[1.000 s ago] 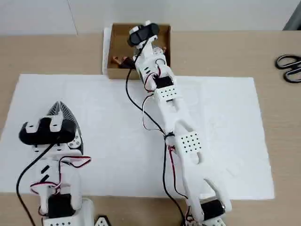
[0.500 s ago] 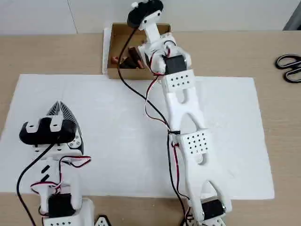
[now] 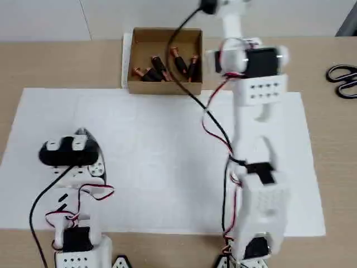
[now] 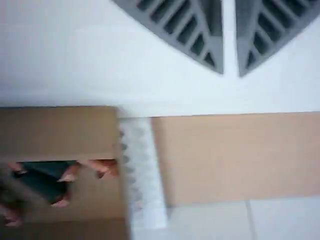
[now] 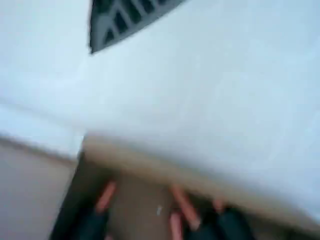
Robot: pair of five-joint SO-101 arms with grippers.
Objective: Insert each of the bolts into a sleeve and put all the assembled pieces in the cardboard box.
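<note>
1. While the assembled pieces (image 3: 167,66) lie in the cardboard box (image 3: 162,87), our left end effector (image 4: 231,70) sits closed, empty, over the white sheet (image 3: 156,162).
2. The right end effector (image 5: 122,22) is raised near the box.

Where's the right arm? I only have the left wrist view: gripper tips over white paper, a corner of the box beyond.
Observer: In the high view the right arm is stretched across the white paper, with its wrist raised to the right of the cardboard box.
Operator: What's in the box overall?
Observer: Several dark pieces with copper ends, lying in a left cluster and a right one.
Operator: Anything else out there?
Observer: Scissors lie on the bare table, right of the paper.
</note>
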